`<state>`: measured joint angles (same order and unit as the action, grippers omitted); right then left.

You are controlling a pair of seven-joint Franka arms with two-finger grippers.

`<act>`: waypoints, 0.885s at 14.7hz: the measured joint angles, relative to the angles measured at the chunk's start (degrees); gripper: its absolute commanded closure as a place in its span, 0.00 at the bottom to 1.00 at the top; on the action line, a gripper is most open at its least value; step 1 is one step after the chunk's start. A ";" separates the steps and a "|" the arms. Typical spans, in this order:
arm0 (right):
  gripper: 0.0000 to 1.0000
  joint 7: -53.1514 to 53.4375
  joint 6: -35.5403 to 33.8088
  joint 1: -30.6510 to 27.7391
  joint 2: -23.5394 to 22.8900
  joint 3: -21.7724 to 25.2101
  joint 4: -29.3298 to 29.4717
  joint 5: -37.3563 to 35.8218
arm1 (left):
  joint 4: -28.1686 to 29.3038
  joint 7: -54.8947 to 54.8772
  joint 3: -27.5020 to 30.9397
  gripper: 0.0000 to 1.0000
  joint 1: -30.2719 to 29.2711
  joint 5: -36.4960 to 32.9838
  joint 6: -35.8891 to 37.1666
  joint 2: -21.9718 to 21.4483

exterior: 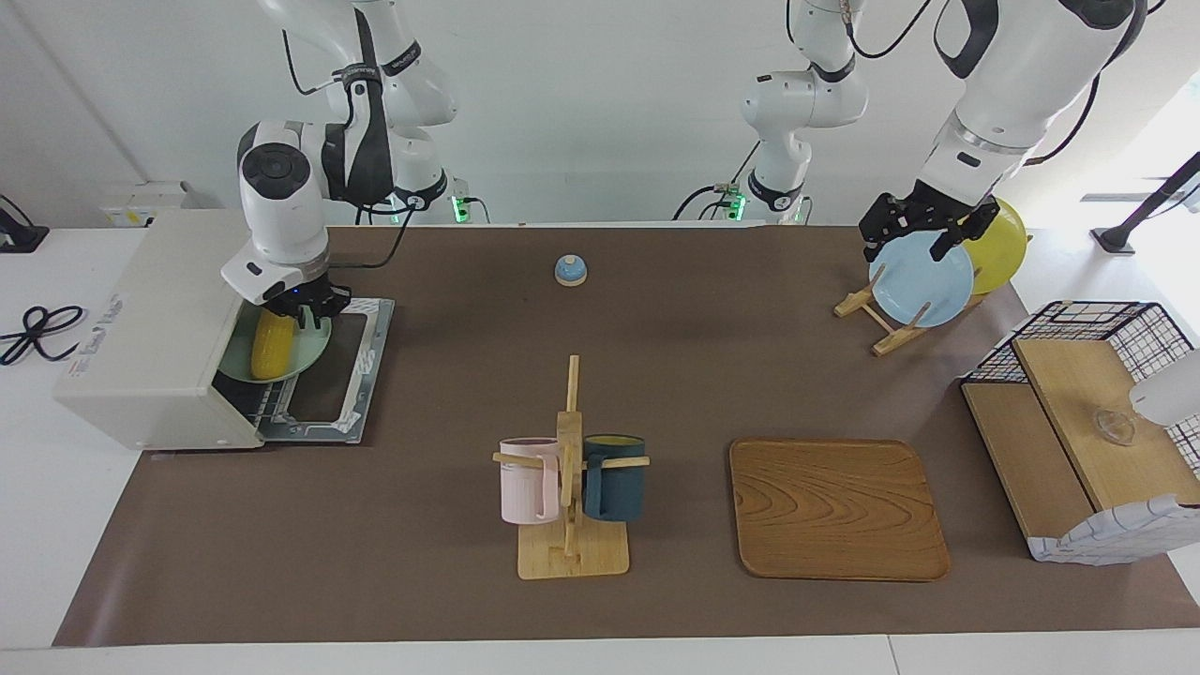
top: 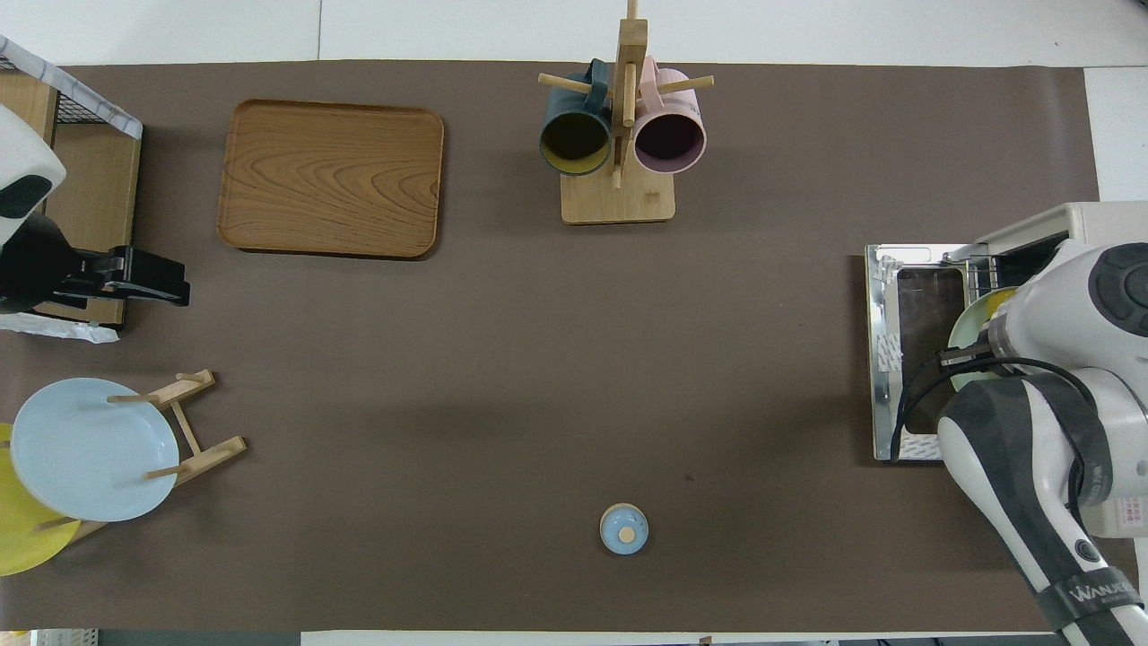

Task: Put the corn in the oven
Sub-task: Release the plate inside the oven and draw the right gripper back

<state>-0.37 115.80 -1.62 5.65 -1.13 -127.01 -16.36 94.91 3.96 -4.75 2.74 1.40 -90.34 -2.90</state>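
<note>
Showing two Franka arms at a table w/ brown mat. Largest item: oven, off-white, at the right arm's end of the table, door dropped flat so the mouth is open for loading. Right gripper sits low at the oven mouth, over the door's hinge edge; its fingers are closing, with only a narrow gap left. Green plate rests half in the oven on the rack, w/ the corn lying on it, long axis running into the cavity, its nearer-robot end just under the gripper. Judged: corn is at the threshold, approx. placed; plate likely serves as a carrier so the cob cannot roll.

Left gripper waits raised between the basket and the plate rack, which holds a blue plate and yellow plate on edge; fingers look spread, holding nothing.

Other items: wire-and-wood basket, wooden tray, mug stand w/ pink mug and dark mug hung on pegs, small blue bell.
</note>
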 measured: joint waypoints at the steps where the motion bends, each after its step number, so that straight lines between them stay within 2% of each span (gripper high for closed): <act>1: 1.00 0.00 -0.48 1.32 0.00 -0.07 0.81 1.40 | 0.00 0.00 0.00 0.00 0.00 0.00 0.00 0.00; 3: 1.00 2.65 -0.62 5.40 -0.02 -0.15 1.20 2.61 | 0.00 0.00 0.00 0.00 0.00 0.00 0.00 0.00; 7: 1.00 16.93 -0.06 15.04 -1.83 -0.57 0.59 2.61 | 0.00 0.00 0.00 0.00 0.00 0.00 0.00 0.00; 13: 1.00 20.90 8.74 15.47 -5.69 0.04 -4.98 2.61 | 0.00 0.00 0.00 0.00 0.00 0.00 0.00 0.00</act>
<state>20.53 124.54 13.85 -0.04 -1.09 -131.99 -13.75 94.91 3.96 -4.75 2.74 1.40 -90.34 -2.90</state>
